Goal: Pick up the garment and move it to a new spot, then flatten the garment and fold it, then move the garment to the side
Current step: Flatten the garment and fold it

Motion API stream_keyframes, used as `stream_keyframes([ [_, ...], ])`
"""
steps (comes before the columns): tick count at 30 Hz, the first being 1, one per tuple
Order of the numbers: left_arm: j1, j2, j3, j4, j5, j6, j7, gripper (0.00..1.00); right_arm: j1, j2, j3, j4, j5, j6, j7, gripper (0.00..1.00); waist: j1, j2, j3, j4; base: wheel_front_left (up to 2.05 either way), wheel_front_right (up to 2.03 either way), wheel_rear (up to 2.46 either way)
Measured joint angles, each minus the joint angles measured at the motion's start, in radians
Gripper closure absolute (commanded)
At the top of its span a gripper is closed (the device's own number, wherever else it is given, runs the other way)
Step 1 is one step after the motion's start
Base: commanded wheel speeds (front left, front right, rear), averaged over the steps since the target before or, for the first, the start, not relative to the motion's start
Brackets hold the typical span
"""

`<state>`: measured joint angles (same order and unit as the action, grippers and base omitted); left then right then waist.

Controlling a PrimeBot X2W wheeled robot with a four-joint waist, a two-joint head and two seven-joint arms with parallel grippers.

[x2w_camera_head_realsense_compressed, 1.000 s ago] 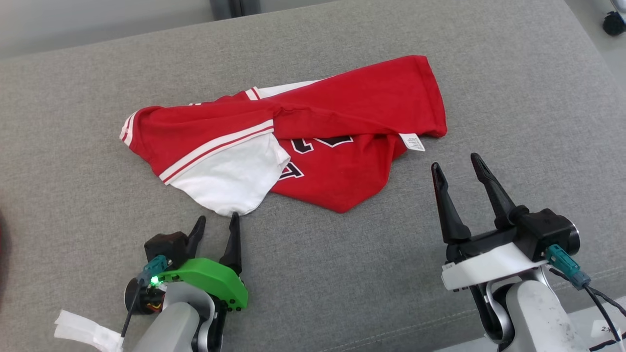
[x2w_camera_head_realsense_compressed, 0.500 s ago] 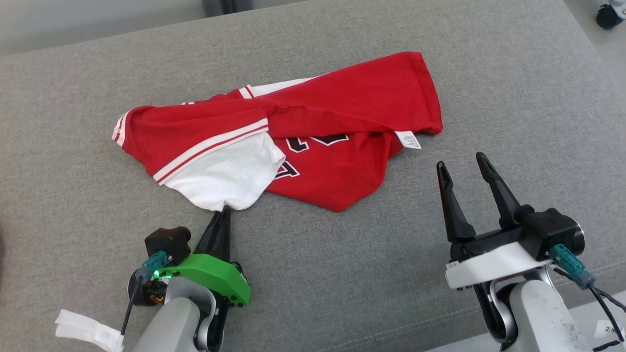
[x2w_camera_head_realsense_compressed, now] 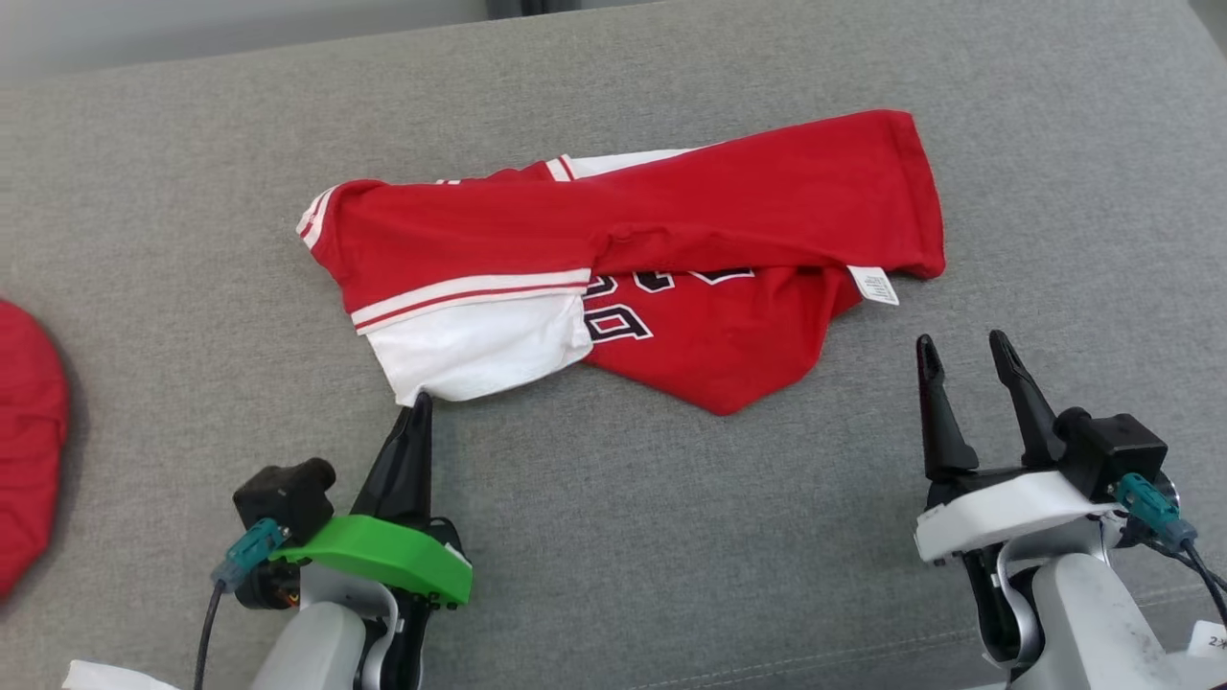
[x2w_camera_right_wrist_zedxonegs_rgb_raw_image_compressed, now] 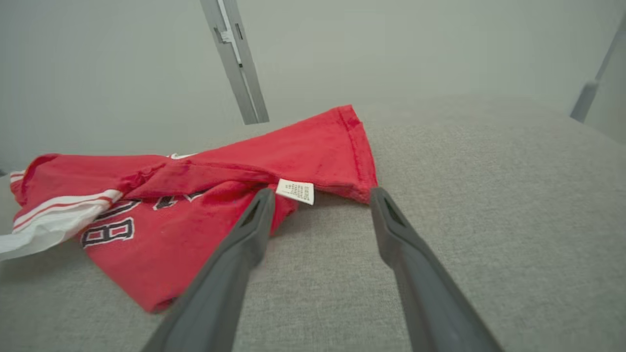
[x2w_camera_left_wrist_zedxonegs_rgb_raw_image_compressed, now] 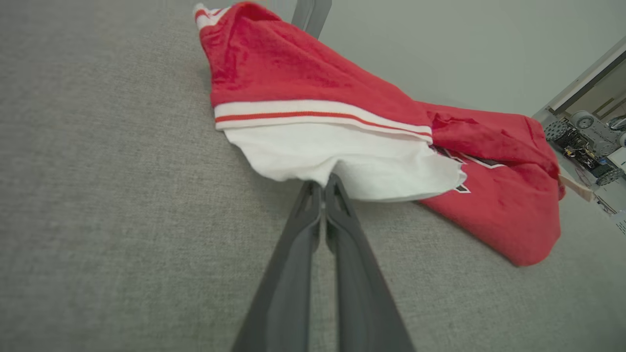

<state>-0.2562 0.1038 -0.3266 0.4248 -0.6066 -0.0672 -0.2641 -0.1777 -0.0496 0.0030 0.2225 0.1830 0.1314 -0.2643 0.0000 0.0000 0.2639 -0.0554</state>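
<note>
We see the shirt [x2w_camera_head_realsense_compressed: 671,240] lying crumpled in the middle of the grey couch [x2w_camera_head_realsense_compressed: 671,537]. It is mostly red, with a white part [x2w_camera_head_realsense_compressed: 479,350] at its near left corner and black letters on the front. A small white tag [x2w_camera_head_realsense_compressed: 873,286] sticks out on its right side. Our left gripper [x2w_camera_head_realsense_compressed: 419,404] has its two fingers pressed together right at the near edge of the white part. The tips go a little under the cloth, so we think they are pinching the shirt, but we cannot see that well. Our right gripper [x2w_camera_head_realsense_compressed: 961,340] is near the tag, not touching the shirt, with its fingers spread apart. Far off to the left lies another red thing [x2w_camera_head_realsense_compressed: 24,431].
</note>
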Motion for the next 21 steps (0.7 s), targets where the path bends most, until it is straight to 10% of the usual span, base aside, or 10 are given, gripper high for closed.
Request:
stream_keyframes([
  [21,-0.026,0.054,0.009,-0.105,0.027,0.038,0.016,1.00,-0.363,-0.165,-0.007,0.553,-0.116,0.000,0.000,0.00,0.0000,0.0000,0.067,0.084,0.00,0.00,0.00],
])
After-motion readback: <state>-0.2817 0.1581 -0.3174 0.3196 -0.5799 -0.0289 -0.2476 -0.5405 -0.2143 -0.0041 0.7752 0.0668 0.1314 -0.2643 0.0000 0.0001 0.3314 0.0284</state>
